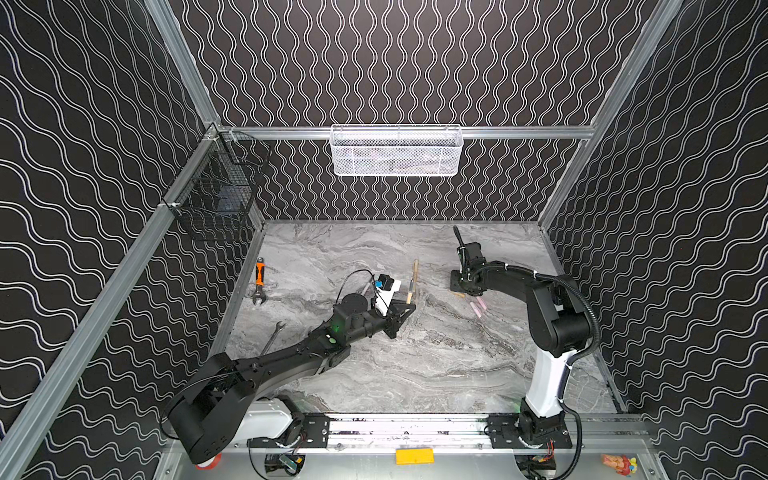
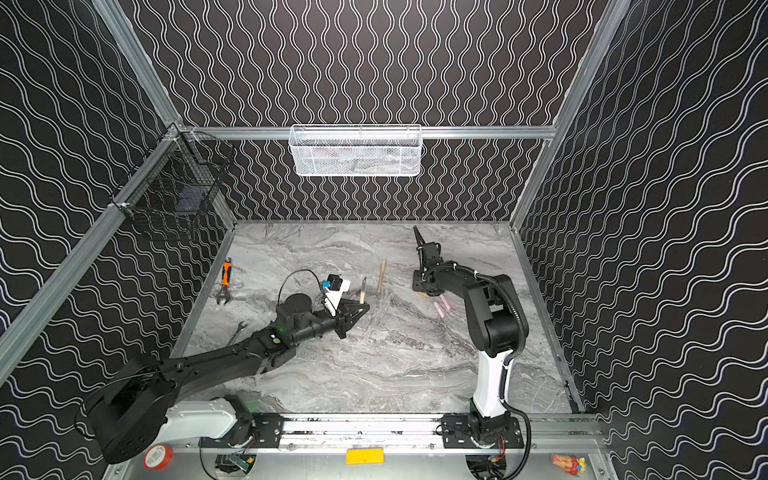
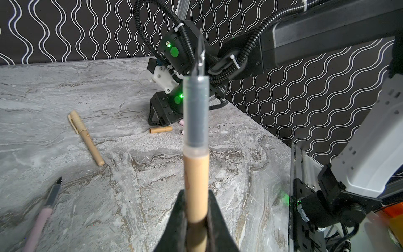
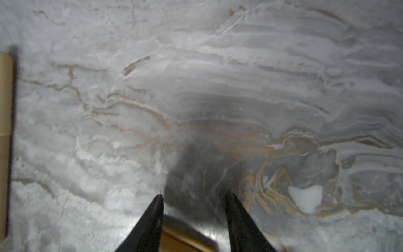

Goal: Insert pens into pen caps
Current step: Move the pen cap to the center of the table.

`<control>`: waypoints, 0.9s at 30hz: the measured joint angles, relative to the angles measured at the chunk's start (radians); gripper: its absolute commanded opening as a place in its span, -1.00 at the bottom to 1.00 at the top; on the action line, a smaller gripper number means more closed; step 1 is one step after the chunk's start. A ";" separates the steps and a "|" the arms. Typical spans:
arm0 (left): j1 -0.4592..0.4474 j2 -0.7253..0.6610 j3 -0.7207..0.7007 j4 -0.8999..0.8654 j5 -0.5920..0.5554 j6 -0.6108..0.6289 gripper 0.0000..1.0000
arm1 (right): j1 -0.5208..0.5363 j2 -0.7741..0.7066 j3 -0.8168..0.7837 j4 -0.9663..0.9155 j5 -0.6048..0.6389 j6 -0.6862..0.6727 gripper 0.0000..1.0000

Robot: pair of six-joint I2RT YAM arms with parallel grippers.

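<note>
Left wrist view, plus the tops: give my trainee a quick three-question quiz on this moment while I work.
1. True or false: the tan pen gripped in the left hand has its cap on.
2. Which lies on the table closest to the right hand? A) orange wrench B) tan cap C) silver spanner
3. How many pink caps lie loose on the table?
Key: 1 false; 2 B; 3 two.
</note>
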 measured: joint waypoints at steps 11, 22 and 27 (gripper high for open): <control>0.000 0.013 -0.009 0.004 0.009 -0.012 -0.84 | 0.077 -0.140 -0.144 -0.043 0.002 0.004 -0.14; 0.000 0.019 -0.016 0.015 0.031 -0.028 -0.86 | 0.158 -0.244 -0.268 -0.093 -0.015 -0.007 -0.07; -0.001 0.021 -0.017 0.019 0.034 -0.029 -0.86 | 0.153 -0.308 -0.278 -0.108 -0.050 -0.004 0.00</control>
